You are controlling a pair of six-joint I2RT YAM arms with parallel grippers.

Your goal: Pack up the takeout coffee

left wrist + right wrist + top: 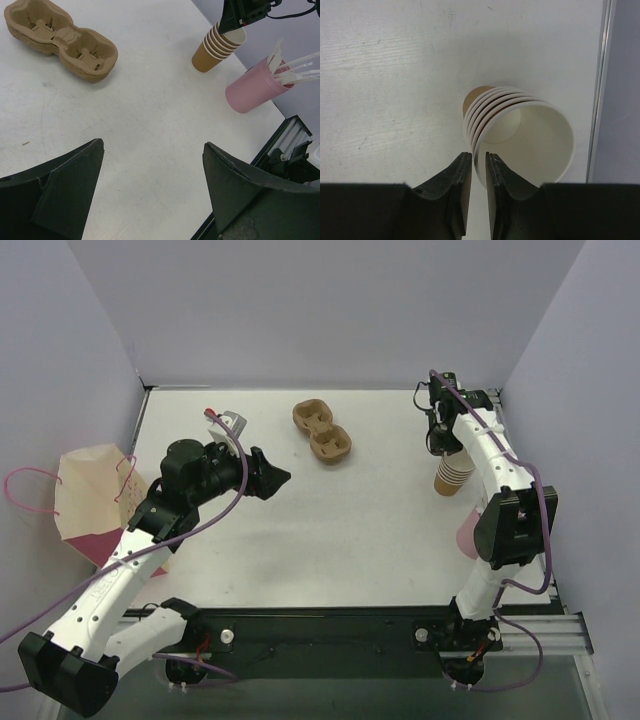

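Takeout coffee: can't place it, no lidded cup shows in any of the three views. What is in view on the table [350,530]: a stack of lidless kraft cups [453,478] with white insides, standing upright near the right edge, and a pulp two-well cup carrier [322,430] toward the far middle, well apart from the cups. The carrier looks like several nested together in the left wrist view, wells up and empty. A pink tumbler [250,90] holding white sticks sits just on the near side of the cup stack; from the top camera it's mostly hidden behind the right arm. A tan paper bag [90,490] with pink cord handles sits off the table's left edge. Right gripper [478,160] is down on the cup stack: fingers nearly together and straddling the rim of the top cup [530,140], one finger outside the wall, the other over the white interior. A thin gap shows between the fingers, so I can't tell whether they're actually clamped on the paper or just either side of it. Left gripper [154,145] is spread wide, hanging over bare tabletop left of centre, nothing between the fingers, pointed toward the right side; it's clear of the carrier and well away from the cups.
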